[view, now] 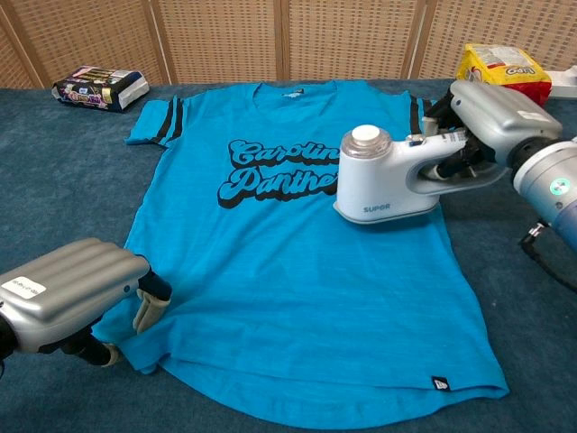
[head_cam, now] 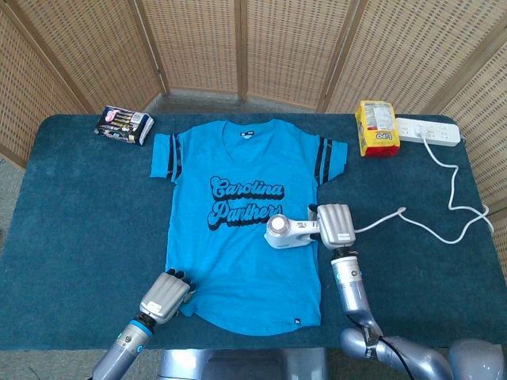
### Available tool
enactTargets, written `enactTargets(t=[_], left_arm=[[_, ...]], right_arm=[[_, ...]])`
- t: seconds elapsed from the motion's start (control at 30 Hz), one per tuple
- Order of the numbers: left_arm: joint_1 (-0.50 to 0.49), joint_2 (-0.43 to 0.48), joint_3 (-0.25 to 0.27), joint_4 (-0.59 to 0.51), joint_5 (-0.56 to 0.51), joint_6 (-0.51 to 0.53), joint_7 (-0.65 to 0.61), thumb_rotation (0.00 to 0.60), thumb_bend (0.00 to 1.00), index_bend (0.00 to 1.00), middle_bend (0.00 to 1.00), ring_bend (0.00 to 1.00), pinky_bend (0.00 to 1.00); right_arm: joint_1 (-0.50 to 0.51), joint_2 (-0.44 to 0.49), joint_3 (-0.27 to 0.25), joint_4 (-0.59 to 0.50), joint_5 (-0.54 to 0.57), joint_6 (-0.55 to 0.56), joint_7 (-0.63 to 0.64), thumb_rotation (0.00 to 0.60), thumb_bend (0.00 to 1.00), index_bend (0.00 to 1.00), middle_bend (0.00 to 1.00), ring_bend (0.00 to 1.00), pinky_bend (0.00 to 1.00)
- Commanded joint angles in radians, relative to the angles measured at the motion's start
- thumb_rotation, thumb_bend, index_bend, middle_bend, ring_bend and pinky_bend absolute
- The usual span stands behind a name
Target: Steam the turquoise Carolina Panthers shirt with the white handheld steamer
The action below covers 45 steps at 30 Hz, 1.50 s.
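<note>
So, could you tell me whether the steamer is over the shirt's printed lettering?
Partly, the steamer overlaps the right end of the lettering.

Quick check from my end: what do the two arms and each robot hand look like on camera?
Both arms are silver-grey metal tubes. Each robot hand, left and right, has a ribbed silver shell with dark finger parts beneath; the left bears a small white label. The right wrist shows a green light, and a black cable trails from that forearm.
</note>
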Motion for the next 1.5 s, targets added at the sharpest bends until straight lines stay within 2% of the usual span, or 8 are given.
enactTargets(t=[0.03,0.27,0.43,0.73,1.17,1.5], left_arm=[[0.0,-0.003,0.001,0.001,0.0,-0.001,0.001,0.598,0.31,0.63,0.56,0.39,0.39],[0.0,-0.004,0.0,-0.002,-0.003,0.0,0.01,0.599,0.31,0.63,0.56,0.39,0.39],[0.001,-0.004,0.0,-0.004,-0.004,0.002,0.012,0.597,0.31,0.63,0.56,0.39,0.39],[0.002,-0.006,0.0,-0.009,-0.008,0.004,0.021,0.599,0.31,0.63,0.56,0.39,0.39],[0.007,0.002,0.003,-0.018,-0.011,0.013,0.03,0.6,0.31,0.63,0.56,0.39,0.39],[0.006,0.0,0.003,-0.016,-0.009,0.01,0.028,0.598,0.31,0.63,0.56,0.39,0.39]], right_arm=[[-0.002,0.026,0.027,-0.009,0.021,0.007,0.007,0.6,0.29,0.72,0.73,0.76,0.64],[-0.008,0.078,0.074,0.002,0.063,0.011,0.035,0.6,0.29,0.72,0.73,0.76,0.64],[-0.016,0.102,0.088,0.036,0.095,0.0,0.059,0.6,0.29,0.72,0.73,0.76,0.64],[-0.027,0.103,0.089,0.173,0.146,-0.044,0.115,0.6,0.29,0.72,0.73,0.75,0.63],[-0.012,0.031,0.078,0.36,0.173,-0.093,0.17,0.6,0.29,0.72,0.73,0.74,0.6],[-0.017,0.028,0.065,0.396,0.169,-0.117,0.189,0.6,0.27,0.67,0.67,0.66,0.53]])
